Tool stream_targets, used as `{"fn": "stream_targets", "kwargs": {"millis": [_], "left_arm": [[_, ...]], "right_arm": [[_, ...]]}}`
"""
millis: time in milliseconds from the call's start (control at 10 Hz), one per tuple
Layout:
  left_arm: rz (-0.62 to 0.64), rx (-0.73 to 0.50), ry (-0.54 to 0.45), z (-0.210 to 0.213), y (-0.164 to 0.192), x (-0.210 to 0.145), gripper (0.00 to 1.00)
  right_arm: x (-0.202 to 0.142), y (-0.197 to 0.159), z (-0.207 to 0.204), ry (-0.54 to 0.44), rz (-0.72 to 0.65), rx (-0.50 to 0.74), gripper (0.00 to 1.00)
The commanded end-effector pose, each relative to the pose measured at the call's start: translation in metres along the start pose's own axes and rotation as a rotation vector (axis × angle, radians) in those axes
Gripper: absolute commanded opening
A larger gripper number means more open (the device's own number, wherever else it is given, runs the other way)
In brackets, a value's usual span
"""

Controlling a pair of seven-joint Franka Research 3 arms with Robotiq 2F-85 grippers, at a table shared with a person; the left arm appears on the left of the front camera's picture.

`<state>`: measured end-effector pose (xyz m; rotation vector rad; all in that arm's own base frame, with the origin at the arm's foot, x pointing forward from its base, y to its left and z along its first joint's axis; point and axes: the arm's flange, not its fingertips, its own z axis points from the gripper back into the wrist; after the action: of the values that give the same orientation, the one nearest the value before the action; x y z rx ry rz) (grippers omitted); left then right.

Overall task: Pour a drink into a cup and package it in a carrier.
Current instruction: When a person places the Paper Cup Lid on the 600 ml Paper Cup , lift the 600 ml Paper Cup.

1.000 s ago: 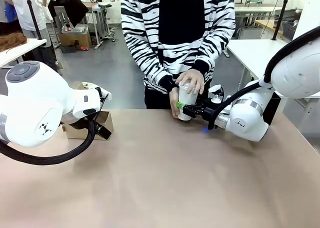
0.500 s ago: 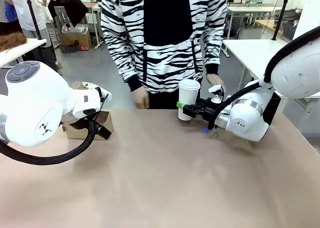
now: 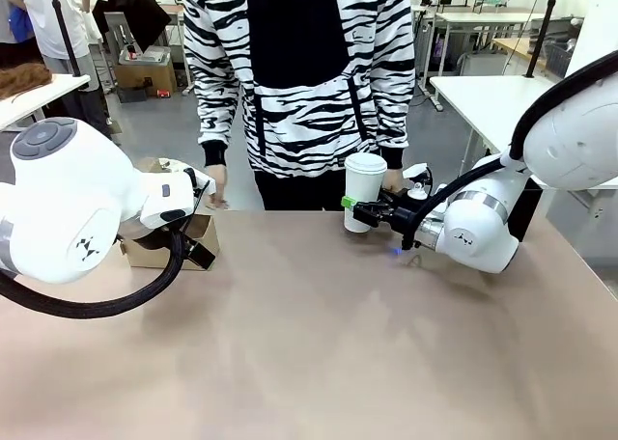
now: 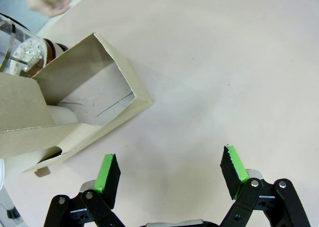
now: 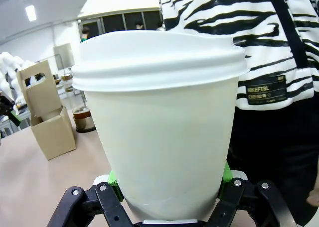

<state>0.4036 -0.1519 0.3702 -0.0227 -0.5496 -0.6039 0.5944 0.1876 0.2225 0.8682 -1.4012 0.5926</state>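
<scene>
A white paper cup (image 3: pixel 364 191) with a white lid stands upright at the table's far edge, and my right gripper (image 3: pixel 353 206) is shut on its lower body. In the right wrist view the cup (image 5: pixel 159 122) sits between the green pads (image 5: pixel 112 180). The lid hides the drink. The brown cardboard carrier (image 3: pixel 198 235) rests at the far left, partly behind my left arm. My left gripper (image 4: pixel 170 170) hovers open over bare table beside the carrier (image 4: pixel 92 100), holding nothing. The carrier (image 5: pixel 47 118) also appears off to the left behind the cup, handle tab upright.
A person in a striped top stands at the far edge, one hand (image 3: pixel 214 185) hanging near the carrier, the other behind the cup. A clear container (image 4: pixel 20 48) stands behind the carrier. The near table (image 3: pixel 319 343) is bare brown surface.
The person has let go of the cup and straightened up, one hand moving left toward the carrier. The cup stays in my right gripper. Neither arm has moved.
</scene>
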Motion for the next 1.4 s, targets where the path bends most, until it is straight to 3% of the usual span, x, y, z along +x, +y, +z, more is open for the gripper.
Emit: {"fn": "stream_targets", "kwargs": {"millis": [0, 400, 800, 1000, 1300], "left_arm": [[0.0, -0.002, -0.001, 0.0, 0.0, 0.0, 1.0], [0.0, -0.002, -0.001, 0.0, 0.0, 0.0, 1.0], [0.0, -0.002, -0.001, 0.0, 0.0, 0.0, 1.0], [0.0, -0.002, -0.001, 0.0, 0.0, 0.0, 1.0], [0.0, -0.002, -0.001, 0.0, 0.0, 0.0, 1.0]], "right_arm": [[0.005, 0.003, 0.0, -0.011, 0.005, -0.007, 0.8], [0.0, 0.0, 0.0, 0.0, 0.0, 0.0, 0.8], [0.125, 0.046, 0.033, 0.039, 0.127, 0.062, 0.8], [0.185, 0.07, 0.057, 0.07, 0.066, 0.08, 0.8], [0.254, 0.113, 0.103, 0.079, 0.08, 0.04, 0.8]]}}
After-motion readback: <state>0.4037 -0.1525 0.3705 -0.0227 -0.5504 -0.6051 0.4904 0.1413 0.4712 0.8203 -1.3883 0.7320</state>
